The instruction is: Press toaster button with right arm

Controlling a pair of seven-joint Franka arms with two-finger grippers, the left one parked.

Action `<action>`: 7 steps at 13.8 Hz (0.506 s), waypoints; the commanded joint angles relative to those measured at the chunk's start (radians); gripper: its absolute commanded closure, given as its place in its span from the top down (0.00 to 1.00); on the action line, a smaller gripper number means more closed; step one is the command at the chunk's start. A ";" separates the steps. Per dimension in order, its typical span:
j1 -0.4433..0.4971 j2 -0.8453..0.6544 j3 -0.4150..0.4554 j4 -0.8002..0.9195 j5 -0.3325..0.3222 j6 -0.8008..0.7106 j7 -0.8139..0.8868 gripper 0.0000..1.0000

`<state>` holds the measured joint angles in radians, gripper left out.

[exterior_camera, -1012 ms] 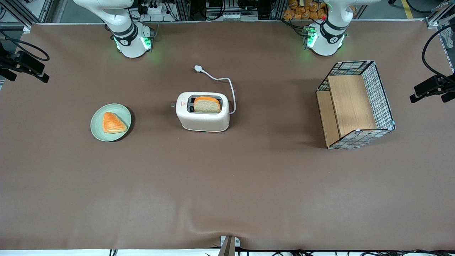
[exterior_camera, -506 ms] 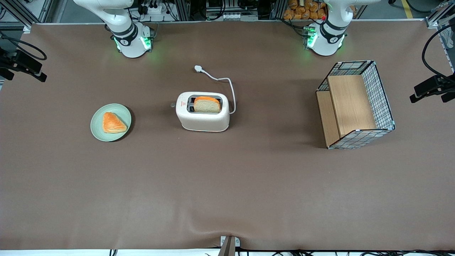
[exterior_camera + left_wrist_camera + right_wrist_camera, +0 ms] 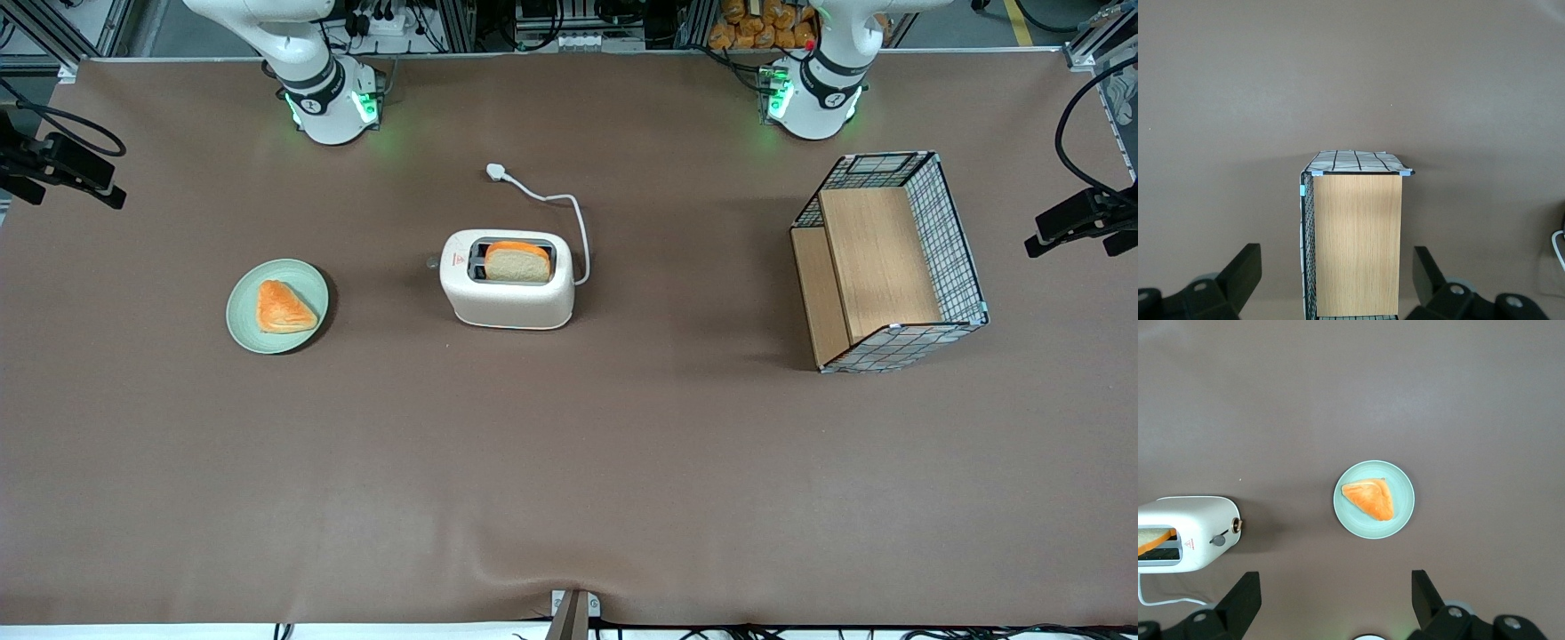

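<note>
Approach step, no contact yet. The hand [image 3: 1335,603], fingers spread apart, hangs high above the desk [image 3: 569,462]. The toaster [image 3: 507,280] stands well below and aside; its toaster button [image 3: 1237,525] faces the plate [image 3: 1403,513]. Next move calls for descent onto it.

Bare table [image 3: 382,267] beside toaster button [image 3: 433,263]

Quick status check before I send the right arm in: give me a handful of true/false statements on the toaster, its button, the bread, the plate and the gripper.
1. A bread slice stands in the toaster. True.
2. The gripper touches the toaster button. False: it is high above the table, apart from it, fingers open.
3. The green plate is bare. False: a triangular pastry lies on it.
4. The cord is plugged in. False: its plug lies loose on the table.
5. The plate lies toward the working arm's end from the toaster. True.
</note>
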<state>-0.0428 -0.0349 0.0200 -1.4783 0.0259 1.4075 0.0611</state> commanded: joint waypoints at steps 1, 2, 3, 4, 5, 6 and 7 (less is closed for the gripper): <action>0.000 0.018 0.001 0.007 0.003 -0.025 0.003 1.00; 0.000 0.020 0.001 0.007 0.009 -0.041 0.005 1.00; 0.001 0.029 0.001 0.003 0.028 -0.053 0.005 1.00; 0.003 0.039 0.001 -0.003 0.041 -0.070 0.006 1.00; 0.003 0.041 0.001 -0.014 0.057 -0.082 0.008 1.00; 0.004 0.041 0.001 -0.026 0.077 -0.084 0.009 1.00; 0.006 0.041 0.001 -0.040 0.086 -0.088 0.011 1.00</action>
<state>-0.0412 0.0080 0.0222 -1.4978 0.0812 1.3329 0.0611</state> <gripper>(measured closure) 0.000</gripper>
